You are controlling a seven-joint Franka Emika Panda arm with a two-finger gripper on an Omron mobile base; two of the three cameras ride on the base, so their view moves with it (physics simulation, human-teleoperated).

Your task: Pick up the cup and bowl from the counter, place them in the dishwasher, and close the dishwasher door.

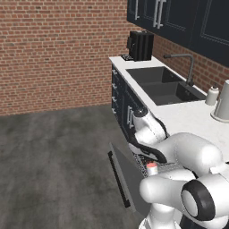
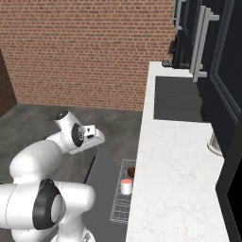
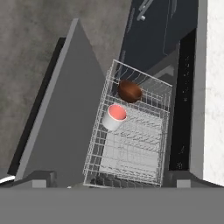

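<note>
Inside the pulled-out wire rack [image 3: 131, 148] of the dishwasher [image 3: 183, 109] the cup [image 3: 114, 117] stands upright, pinkish within and white on its wall as the hand view shows it, and just beside it lies the dark reddish-brown bowl [image 3: 129, 91]; the two look close together, though I cannot tell whether they touch. The right view from the base shows the same pair in the rack, the cup [image 2: 125, 185] nearer the front and the bowl [image 2: 131, 172] behind it. Beyond the rack the dishwasher door [image 3: 65, 113] hangs dropped open, a flat grey panel sloping out over the floor, with its edge towards the room. Alongside runs the white marble surface [image 2: 175, 179], with the sink [image 1: 163, 85] further on. The gripper, judging by how the hand view looks straight down on the rack from well above, is released and holds nothing; its fingertips are hard to make out at the bottom edge. Loading appears done, so the step in hand is closing the door. That calls for bringing the gripper down and across, away from the rack, to get under the door's outer edge and swing it up, and probably pushing the rack in first.
</note>
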